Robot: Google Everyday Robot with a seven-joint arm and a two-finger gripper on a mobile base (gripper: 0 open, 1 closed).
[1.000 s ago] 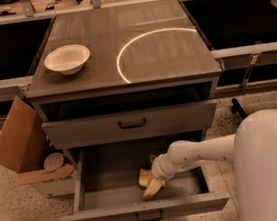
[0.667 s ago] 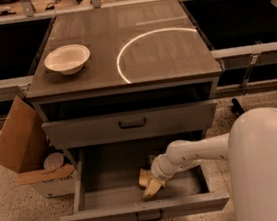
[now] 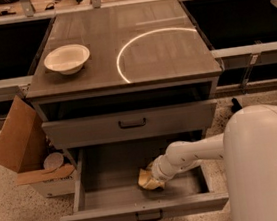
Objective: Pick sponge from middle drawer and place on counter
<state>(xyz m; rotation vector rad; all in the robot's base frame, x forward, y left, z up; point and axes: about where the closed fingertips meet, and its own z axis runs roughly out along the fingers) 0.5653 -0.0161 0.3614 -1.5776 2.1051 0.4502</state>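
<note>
Camera view looks down on the cabinet from the near side, and at the far left a cardboard box leans open on the floor beside it. Next, on the left part of the worktop, sits a white bowl, and to its right a pale arc line curves across the glossy top; no sponge lies up there, so the placing has not been done. Below the top, the upper drawer front is closed. Under it the middle drawer stands pulled out toward the near side, so the opening is already behind us. On its floor I cannot make out the sponge. The hand is down inside the drawer, its yellow fingers down at the drawer floor, reached in by the white arm from the bulky robot body at the near right. The hand is half open and closing. My judgement is that the task is at the grasp: reach made, pick not yet shown complete, with the lift out of the drawer and the set-down on the worktop left to do.
</note>
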